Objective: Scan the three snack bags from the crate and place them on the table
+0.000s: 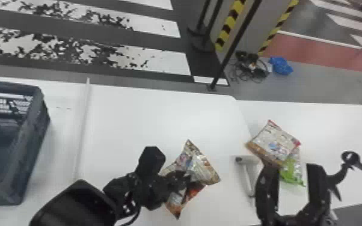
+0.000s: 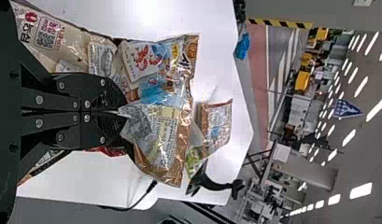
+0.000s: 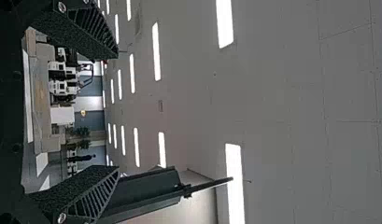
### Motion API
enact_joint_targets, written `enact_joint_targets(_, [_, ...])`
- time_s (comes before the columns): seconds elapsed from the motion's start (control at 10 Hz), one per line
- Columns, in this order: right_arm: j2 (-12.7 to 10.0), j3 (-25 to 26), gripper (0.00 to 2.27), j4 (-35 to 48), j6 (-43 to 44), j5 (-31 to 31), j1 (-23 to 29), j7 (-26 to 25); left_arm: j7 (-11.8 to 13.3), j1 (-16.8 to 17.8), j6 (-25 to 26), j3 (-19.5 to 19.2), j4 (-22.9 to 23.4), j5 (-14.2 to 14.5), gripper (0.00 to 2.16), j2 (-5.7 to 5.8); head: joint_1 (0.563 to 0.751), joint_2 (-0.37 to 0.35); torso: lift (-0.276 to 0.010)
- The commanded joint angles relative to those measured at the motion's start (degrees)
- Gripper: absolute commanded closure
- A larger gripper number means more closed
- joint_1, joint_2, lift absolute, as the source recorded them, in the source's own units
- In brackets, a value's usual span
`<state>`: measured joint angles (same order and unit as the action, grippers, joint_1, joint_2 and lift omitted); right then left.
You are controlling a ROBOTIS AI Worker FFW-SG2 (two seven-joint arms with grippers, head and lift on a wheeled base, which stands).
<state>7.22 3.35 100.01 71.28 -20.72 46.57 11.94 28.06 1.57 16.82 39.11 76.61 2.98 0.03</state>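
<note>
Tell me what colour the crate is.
The crate is dark blue-grey; it shows best in the head view.

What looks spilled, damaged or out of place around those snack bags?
No spill or tear shows. Slightly untidy, though: on the table, a whitish snack bag lies askew, partly covering the green bag.

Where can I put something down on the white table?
The biggest bare patch of table lies between the long pale strip and the held snack bag, reaching the far edge. Another is behind the two right-hand bags. It's crowded around those bags, by the pale handled tool and right end effector.
</note>
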Motion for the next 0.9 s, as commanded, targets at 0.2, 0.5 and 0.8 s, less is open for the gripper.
enact_joint_targets(0.2, [0.16, 0.61, 0.09, 0.01, 1.36, -1.07, 0.72, 0.11, -1.17, 3.36, -8.07, 1.32, -10.25, -1.40, 1.78, -0.18, 0.695, -0.350, -0.037])
enact_joint_targets(0.5, [0.16, 0.34, 0.09, -0.25, 1.18, -1.07, 0.36, 0.11, -3.89, 2.13, -3.85, 2.90, -4.63, -2.19, 0.00, -0.18, 0.695, -0.350, -0.037])
enact_joint_targets(0.8, [0.25, 0.43, 0.09, -0.17, 1.18, -1.07, 0.63, 0.11, -4.51, -4.91, -2.80, -2.19, 10.05, -2.80, 0.07, -0.18, 0.695, -0.350, -0.037])
